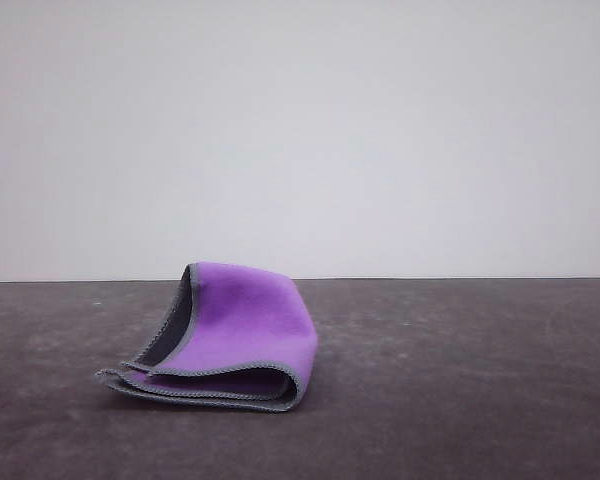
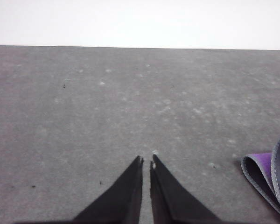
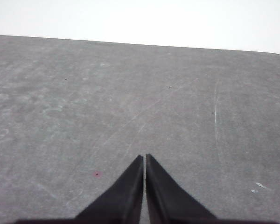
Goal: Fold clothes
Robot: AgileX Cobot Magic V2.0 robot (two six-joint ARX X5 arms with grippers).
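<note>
The clothes (image 1: 230, 335) lie folded on the dark grey table (image 1: 460, 380), purple face up, with grey stitched edges stacked in layers along the near side. A corner of the clothes (image 2: 270, 179) also shows in the left wrist view, off to one side of my left gripper (image 2: 146, 162). That gripper is shut with nothing between its black fingers and hangs over bare table. My right gripper (image 3: 144, 157) is shut too, empty, above bare table (image 3: 130, 102).
The table's far edge (image 1: 430, 279) meets a plain white wall. A rounded table corner (image 3: 277, 53) shows in the right wrist view. The tabletop is scuffed and speckled.
</note>
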